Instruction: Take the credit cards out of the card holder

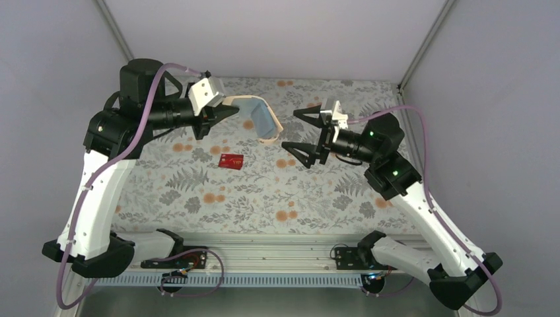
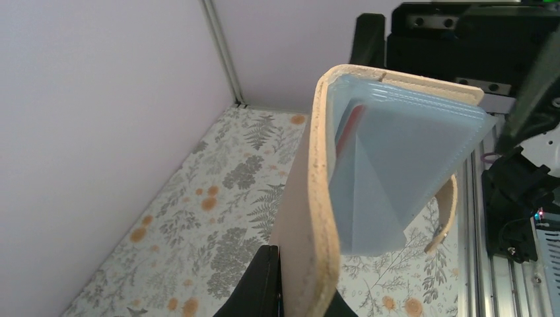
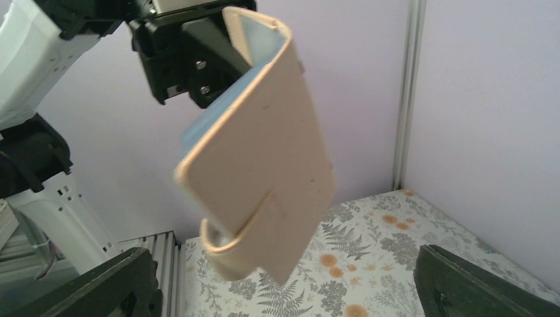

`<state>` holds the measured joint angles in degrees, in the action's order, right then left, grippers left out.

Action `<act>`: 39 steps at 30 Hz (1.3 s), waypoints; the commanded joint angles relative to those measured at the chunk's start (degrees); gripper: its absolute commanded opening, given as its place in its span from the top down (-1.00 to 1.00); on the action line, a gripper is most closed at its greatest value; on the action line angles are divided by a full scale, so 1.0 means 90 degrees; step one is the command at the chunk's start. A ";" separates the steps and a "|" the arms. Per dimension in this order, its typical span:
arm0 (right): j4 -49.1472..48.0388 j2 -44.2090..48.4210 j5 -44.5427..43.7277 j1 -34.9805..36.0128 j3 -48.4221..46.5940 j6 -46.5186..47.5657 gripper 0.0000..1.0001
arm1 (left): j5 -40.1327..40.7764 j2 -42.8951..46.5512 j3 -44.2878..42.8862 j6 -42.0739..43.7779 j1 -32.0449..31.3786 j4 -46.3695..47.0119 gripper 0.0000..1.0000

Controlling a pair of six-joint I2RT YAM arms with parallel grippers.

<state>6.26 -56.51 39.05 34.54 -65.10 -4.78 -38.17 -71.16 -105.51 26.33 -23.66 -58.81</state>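
My left pincer (image 1: 224, 112) clamps the floppy holder (image 1: 264, 120); my right pincer (image 1: 290, 129), just beside, gapes empty. The cards (image 2: 354, 119) look thin, stiff, slick: I'd pinch an exposed edge.

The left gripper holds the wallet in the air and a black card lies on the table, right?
Not black: the top view shows the card on the table is red. The left gripper does hold the wallet in the air.
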 commanded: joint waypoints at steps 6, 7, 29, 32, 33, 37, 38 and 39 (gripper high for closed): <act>-0.0474 -0.0128 -0.0173 0.0338 -0.0029 0.0212 -0.67 | -0.0176 -0.0105 -0.0060 -0.0522 0.0042 0.0231 0.95; -0.0546 -0.0159 -0.0044 0.0400 -0.0031 0.0219 -0.66 | -0.0173 -0.0097 -0.0035 -0.0528 0.0041 0.0235 0.95; -0.0637 -0.1112 -0.1463 0.0829 -0.0521 -0.0026 0.47 | -0.0832 0.0017 0.0628 -0.0069 -0.0005 0.0141 0.95; -0.0650 -0.1228 -0.1462 0.0899 -0.0582 -0.0033 0.55 | -0.0993 0.0018 0.0625 -0.0073 -0.0017 0.0159 0.95; -0.0636 -0.1267 -0.1455 0.0920 -0.0601 -0.0012 0.62 | -0.1047 0.0016 0.0621 -0.0089 -0.0018 0.0167 0.95; -0.0687 -0.1415 -0.1298 0.0964 -0.0641 -0.0108 0.79 | -0.1059 0.0021 0.0744 -0.0100 -0.0016 0.0266 0.95; -0.0695 -0.1441 -0.1171 0.0973 -0.0670 -0.0150 0.89 | -0.0972 0.0008 0.0863 -0.0121 -0.0016 0.0328 0.92; -0.0699 -0.1466 -0.1084 0.0976 -0.0710 -0.0199 0.92 | -0.0822 -0.0003 0.1000 -0.0154 -0.0016 0.0420 0.72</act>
<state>0.05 -68.75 26.96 42.15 -68.99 -5.87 -44.42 -71.55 -98.98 25.02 -23.62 -58.37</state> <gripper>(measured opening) 0.090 0.048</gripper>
